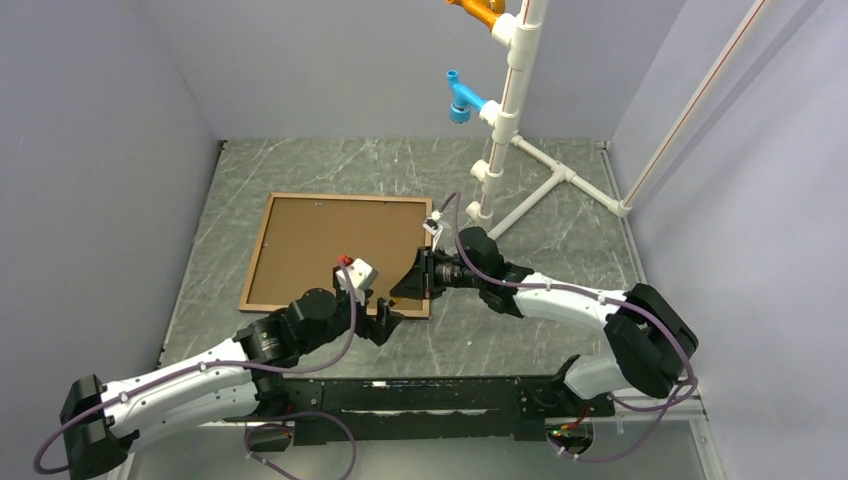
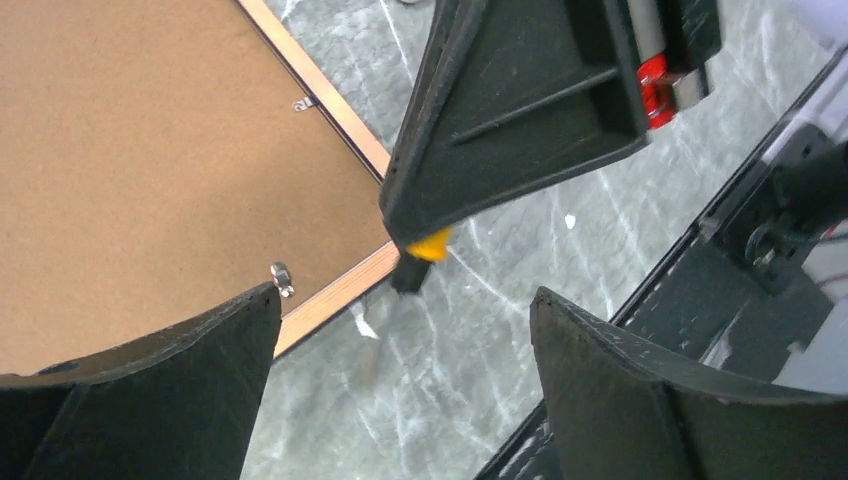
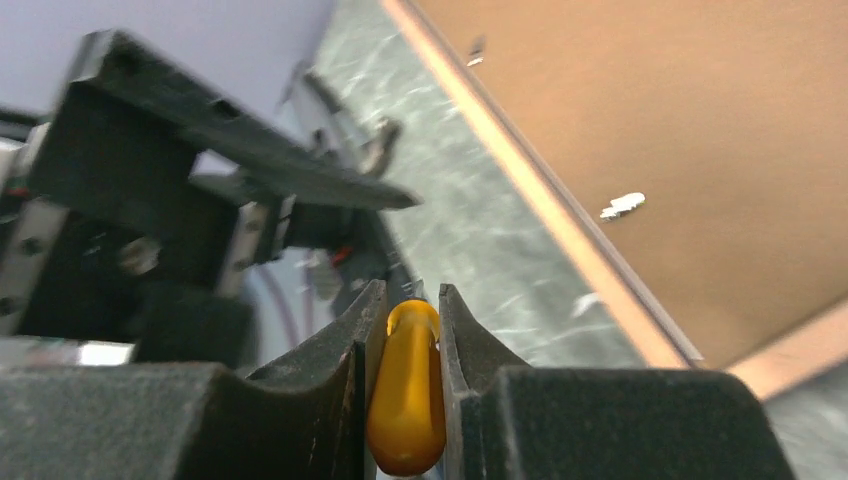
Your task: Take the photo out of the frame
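Starting at the left, only a narrow margin of bare table (image 1: 205, 290) separates the frame (image 2: 335, 298) from the left wall (image 1: 100, 200), so we judge there is little room to slide anything that way. The frame lies back-up. The photo is hidden from us, face down beneath the brown backing board (image 1: 330, 245), inside the frame.

Over the frame's near right corner the left gripper (image 2: 405, 300) hangs with its claw spread wide, holding nothing. Just right of it, the right gripper (image 3: 412, 300) pinches a yellow tool (image 3: 405, 400) whose dark tip points sideways toward the left gripper's open claw. It does not touch the frame.

Our worries:
- The two claws crowd one corner and could knock together.
- The tool's rounded handle could twist in the pinch.
- Nothing pins the frame, so levering may shove it instead of lifting the board.
- A metal tab (image 2: 281, 273) sits on the board near that corner. Prying against it could bend the board and crease the print.

Further right, the table is open beside the frame. Beyond that, the pipe stand (image 1: 510, 130) spreads its feet at the far right. The rail (image 1: 420, 395) bounds the near edge.
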